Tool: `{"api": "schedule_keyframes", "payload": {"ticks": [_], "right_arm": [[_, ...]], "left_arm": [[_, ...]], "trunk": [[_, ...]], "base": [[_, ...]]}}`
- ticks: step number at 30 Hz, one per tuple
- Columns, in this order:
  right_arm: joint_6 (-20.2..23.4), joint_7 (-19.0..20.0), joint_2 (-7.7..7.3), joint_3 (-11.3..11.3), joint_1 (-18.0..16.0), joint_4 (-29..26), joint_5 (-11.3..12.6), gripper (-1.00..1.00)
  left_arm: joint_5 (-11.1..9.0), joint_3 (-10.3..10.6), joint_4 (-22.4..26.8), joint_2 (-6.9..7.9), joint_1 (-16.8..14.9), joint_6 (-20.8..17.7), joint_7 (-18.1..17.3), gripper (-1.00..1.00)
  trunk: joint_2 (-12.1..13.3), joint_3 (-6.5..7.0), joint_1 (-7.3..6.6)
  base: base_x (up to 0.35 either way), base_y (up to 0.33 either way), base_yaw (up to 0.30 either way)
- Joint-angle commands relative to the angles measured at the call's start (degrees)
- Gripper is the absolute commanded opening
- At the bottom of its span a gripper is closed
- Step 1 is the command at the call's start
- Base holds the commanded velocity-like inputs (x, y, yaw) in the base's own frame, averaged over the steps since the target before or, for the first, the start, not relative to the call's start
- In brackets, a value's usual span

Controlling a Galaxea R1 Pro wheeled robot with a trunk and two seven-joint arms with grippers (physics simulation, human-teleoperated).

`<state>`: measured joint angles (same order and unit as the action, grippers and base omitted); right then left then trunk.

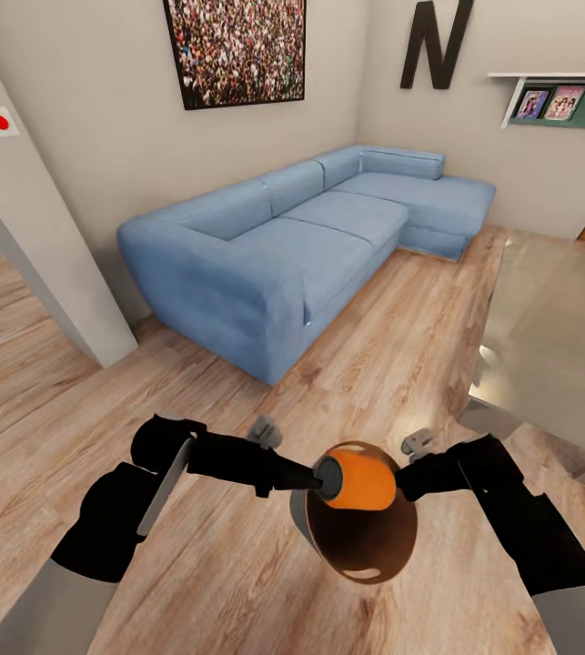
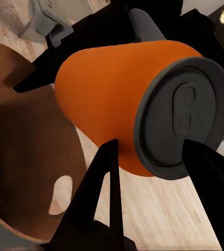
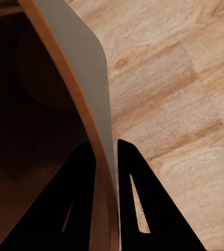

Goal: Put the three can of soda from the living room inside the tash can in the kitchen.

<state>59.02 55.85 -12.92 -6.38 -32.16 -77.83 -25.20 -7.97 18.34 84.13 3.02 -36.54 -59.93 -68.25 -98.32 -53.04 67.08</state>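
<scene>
Wood flooring (image 1: 392, 327) ran across the living room, where a light blue corner sofa (image 1: 310, 246) sat against the wall under a framed crowd picture (image 1: 236, 50), with a large black letter N (image 1: 435, 44) on the adjoining wall and a grey low table (image 1: 556, 318) at the right. Both black arms reached inward in front of the robot. The left gripper (image 1: 321, 479) had its fingers closed around the silver end of an orange can of soda (image 1: 360, 479), held on its side directly above the open mouth of the trash can (image 1: 365, 546); the left wrist view showed the can's (image 2: 127, 104) lid pinched between two dark fingers (image 2: 104, 172). The right gripper (image 3: 106, 157) was clamped on the trash can's rim (image 3: 85, 68), one finger inside the orange-brown interior and one outside against the pale grey wall, carrying the bin above the floor.
</scene>
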Motion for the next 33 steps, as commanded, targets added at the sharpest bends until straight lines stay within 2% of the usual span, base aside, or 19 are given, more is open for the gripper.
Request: {"api": "schedule_keyframes", "payload": {"ticks": [1, 3, 5, 10, 22, 23, 27, 31, 33], "right_arm": [[1.0, 0.3, 0.18, 0.0, 0.0, 0.0, 1.6, -1.00], [1.0, 0.3, 0.51, 0.0, -0.1, 0.0, 1.1, -1.00], [1.0, 0.3, 0.94, 0.0, -0.2, 0.0, 0.6, -1.00], [1.0, 0.3, 1.28, 0.0, -0.2, 0.0, 0.4, -1.00], [1.0, 0.3, 1.40, -0.4, -0.8, 0.0, 0.3, -1.00], [1.0, 0.3, 1.40, -0.4, -0.8, 0.0, 0.3, -1.00], [1.0, 0.3, 1.40, -0.4, -0.9, 0.0, 0.3, -1.00], [1.0, 0.3, 1.40, -0.6, -0.9, 0.1, 0.3, -1.00], [1.0, 0.3, 1.46, -0.6, -0.9, 0.3, 0.0, -1.00]], "left_arm": [[0.0, 0.1, 0.0, -0.01, 0.1, 0.0, 0.1, -1.00], [0.0, 0.2, 0.0, -0.02, 0.7, 0.0, 0.4, -1.00], [0.0, 0.4, 0.0, -0.03, 1.4, 0.1, 2.7, -1.00], [0.0, 1.1, 0.1, -0.03, 1.6, 0.1, 5.5, -1.00], [-0.1, 8.9, 0.7, -0.45, 1.6, -0.1, 18.2, -1.00], [0.0, 9.8, 0.7, -0.69, 1.6, -0.1, 20.6, -1.00], [0.0, 10.6, 0.7, -0.89, 1.6, -0.1, 24.4, -1.00], [0.0, 11.1, 0.7, -1.27, 1.6, -0.1, 26.5, -1.00], [0.6, 11.3, 0.7, -2.45, 1.6, -0.1, 27.4, -1.00]], "trunk": [[0.0, 0.01, 0.00], [0.0, 0.01, 0.00], [0.0, 0.01, 0.00], [0.0, 0.01, 0.00], [0.0, 0.01, 0.00], [0.0, 0.01, 0.00], [0.0, 0.01, 0.00], [0.0, 0.01, 0.00], [0.0, 0.01, 0.00]], "base": [[0.000, 0.000, 0.000], [0.000, 0.000, 0.000], [0.000, 0.000, 0.000], [0.000, 0.000, 0.000], [0.000, 0.000, 0.000], [0.000, 0.000, 0.000], [0.000, 0.000, 0.000], [0.000, 0.000, 0.000], [0.000, 0.000, 0.000]]}}
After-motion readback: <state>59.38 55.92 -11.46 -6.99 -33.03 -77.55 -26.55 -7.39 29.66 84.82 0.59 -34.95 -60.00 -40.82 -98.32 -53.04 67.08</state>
